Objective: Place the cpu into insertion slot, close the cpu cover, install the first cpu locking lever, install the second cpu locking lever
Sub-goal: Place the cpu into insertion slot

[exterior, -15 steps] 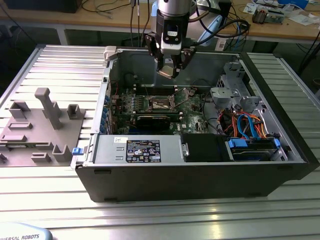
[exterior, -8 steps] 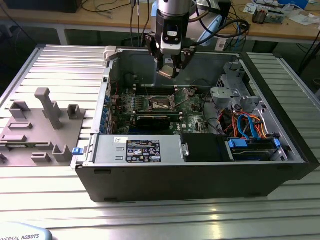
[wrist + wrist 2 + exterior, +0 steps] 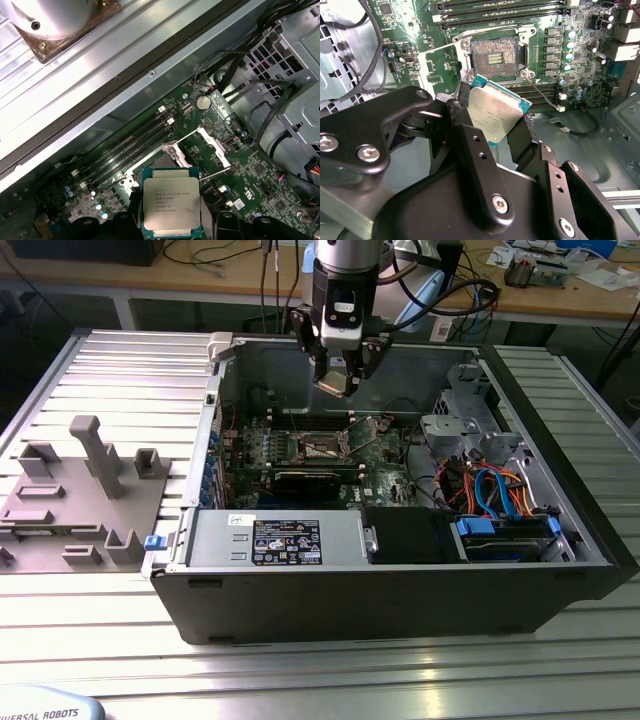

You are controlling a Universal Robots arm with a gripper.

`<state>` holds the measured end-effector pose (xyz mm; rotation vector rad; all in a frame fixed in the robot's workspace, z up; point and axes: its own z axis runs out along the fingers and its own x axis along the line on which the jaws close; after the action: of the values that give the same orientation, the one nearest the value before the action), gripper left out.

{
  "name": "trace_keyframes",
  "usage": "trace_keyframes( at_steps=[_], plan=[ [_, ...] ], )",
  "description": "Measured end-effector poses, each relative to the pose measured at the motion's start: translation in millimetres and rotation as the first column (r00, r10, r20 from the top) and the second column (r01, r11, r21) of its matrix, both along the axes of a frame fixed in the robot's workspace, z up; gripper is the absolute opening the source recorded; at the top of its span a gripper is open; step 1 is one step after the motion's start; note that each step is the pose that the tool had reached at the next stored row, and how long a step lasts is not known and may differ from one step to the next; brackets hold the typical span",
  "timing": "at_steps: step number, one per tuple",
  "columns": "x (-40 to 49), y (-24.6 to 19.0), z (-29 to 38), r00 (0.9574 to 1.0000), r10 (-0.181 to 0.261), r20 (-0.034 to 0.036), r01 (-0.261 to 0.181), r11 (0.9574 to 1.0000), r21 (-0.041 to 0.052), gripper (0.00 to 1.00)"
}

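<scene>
My gripper (image 3: pixel 340 375) hangs over the open computer case, shut on the cpu (image 3: pixel 334 384). In both wrist views the cpu (image 3: pixel 495 112) (image 3: pixel 172 202) is a flat square chip with a silvery top, clamped at its edges between the black fingers (image 3: pixel 465 125). It is held tilted above the motherboard, apart from the insertion slot (image 3: pixel 495 56) (image 3: pixel 322 447), which lies bare with its contacts showing. The cpu cover (image 3: pixel 214 145) (image 3: pixel 440 48) stands swung open beside the slot. A thin locking lever (image 3: pixel 540 95) (image 3: pixel 216 173) sticks up free next to the socket.
A silver power-supply box (image 3: pixel 290 540) lies along the case's front edge. A metal drive cage (image 3: pixel 465 410) and blue and orange cables (image 3: pixel 495 490) crowd the exterior view's right. Long memory slots (image 3: pixel 495 10) run beside the socket. A grey fixture (image 3: pixel 85 490) sits on the table at the exterior view's left.
</scene>
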<state>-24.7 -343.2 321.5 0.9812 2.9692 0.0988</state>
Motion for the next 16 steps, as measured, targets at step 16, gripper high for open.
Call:
trace_keyframes(
  at_steps=[16],
  plan=[
    [0.0, 0.0, -0.3, 0.9999, -0.010, 0.0000, 0.010, 0.9999, -0.0002, 0.54]
  ],
)
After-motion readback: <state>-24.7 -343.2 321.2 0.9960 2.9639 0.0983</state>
